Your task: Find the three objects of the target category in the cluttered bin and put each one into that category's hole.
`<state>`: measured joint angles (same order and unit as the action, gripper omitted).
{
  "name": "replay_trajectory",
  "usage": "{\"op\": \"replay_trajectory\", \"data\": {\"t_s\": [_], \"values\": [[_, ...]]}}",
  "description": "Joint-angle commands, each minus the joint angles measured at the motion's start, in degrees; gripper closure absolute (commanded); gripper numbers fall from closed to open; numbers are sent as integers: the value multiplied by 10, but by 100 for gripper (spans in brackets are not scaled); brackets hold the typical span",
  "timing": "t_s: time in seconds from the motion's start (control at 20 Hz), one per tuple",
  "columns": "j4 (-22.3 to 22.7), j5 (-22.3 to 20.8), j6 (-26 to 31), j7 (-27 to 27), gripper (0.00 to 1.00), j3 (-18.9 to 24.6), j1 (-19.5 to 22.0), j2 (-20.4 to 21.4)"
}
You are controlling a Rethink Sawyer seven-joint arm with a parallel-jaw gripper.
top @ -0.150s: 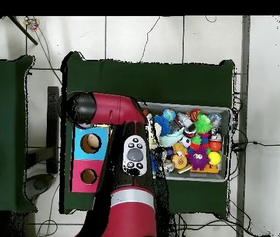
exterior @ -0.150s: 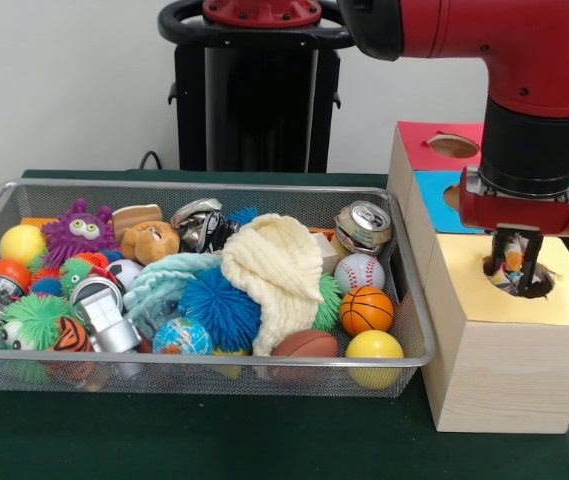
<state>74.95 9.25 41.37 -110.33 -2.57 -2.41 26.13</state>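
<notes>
- Green cloth covers the table [exterior @ -0.150s: 214, 440]; a white wall stands behind.
- A wire bin [exterior @ -0.150s: 4, 205] sits on the cloth, crowded with toys and scraps.
- Along its near edge lie a yellow ball [exterior @ -0.150s: 374, 345], a brown football [exterior @ -0.150s: 306, 344] and a globe ball [exterior @ -0.150s: 181, 336].
- A basketball [exterior @ -0.150s: 366, 309] touches a baseball [exterior @ -0.150s: 358, 271] just behind it; a crushed can [exterior @ -0.150s: 364, 226] lies beyond them.
- A cream cloth [exterior @ -0.150s: 276, 265] drapes over the middle, beside a blue spiky ball [exterior @ -0.150s: 219, 305].
- A purple monster [exterior @ -0.150s: 79, 231] sits at the far left, near another yellow ball [exterior @ -0.150s: 22, 243].
- A wooden box [exterior @ -0.150s: 509, 365] stands just beside the bin, with yellow, blue and red tops, each with a hole.
- The gripper [exterior @ -0.150s: 514, 262] reaches down into the yellow hole [exterior @ -0.150s: 536, 288]; its fingers flank something small and multicoloured, but I cannot tell whether they clamp it.
- From overhead the arm [top @ -0.150s: 115, 111] covers the yellow top; the blue hole [top @ -0.150s: 90, 142] and red hole [top @ -0.150s: 89, 176] show.
</notes>
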Motion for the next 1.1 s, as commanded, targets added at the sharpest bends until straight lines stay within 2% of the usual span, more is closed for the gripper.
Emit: {"op": "replay_trajectory", "data": {"t_s": [0.05, 0.9, 1.1], "values": [[66, -8, 44, -25, 100, 38, 29, 7], [49, -23, 38, -24, 100, 27, 30, -6], [42, -17, 65, -34, 100, 25, 23, 7]]}}
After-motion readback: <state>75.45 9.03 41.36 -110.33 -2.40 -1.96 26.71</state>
